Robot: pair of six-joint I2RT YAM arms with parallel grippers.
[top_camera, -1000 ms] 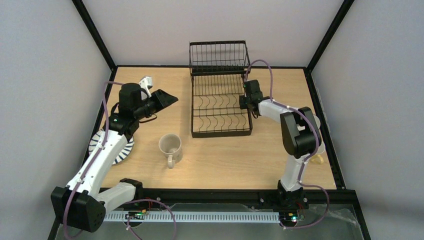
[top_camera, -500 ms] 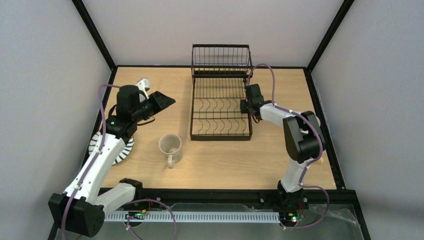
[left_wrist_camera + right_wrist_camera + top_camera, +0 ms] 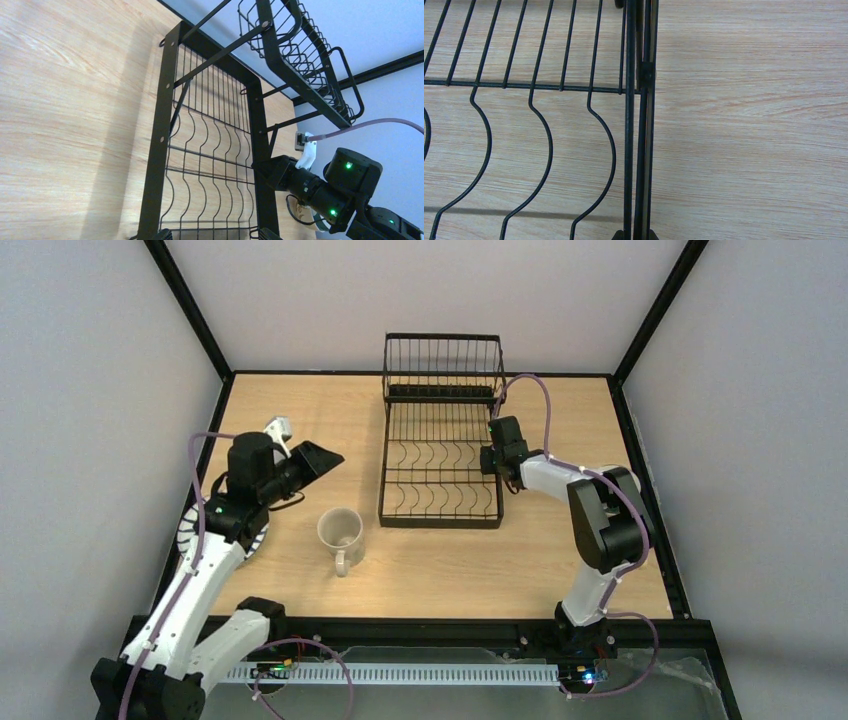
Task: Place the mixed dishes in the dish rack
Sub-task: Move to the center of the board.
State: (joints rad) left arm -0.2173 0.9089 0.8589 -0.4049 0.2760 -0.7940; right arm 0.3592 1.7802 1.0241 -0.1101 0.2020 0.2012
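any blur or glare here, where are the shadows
Top external: even light, no glare, mug sharp. Left wrist: dish rack in focus, soft shadow on the wood beside its frame. Right wrist: its wires crisp, a faint shadow line beneath.

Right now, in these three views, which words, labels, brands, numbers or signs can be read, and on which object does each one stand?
None can be read. The mug, the dish rack and the table carry no print. The right arm shows only green lights, with no lettering.
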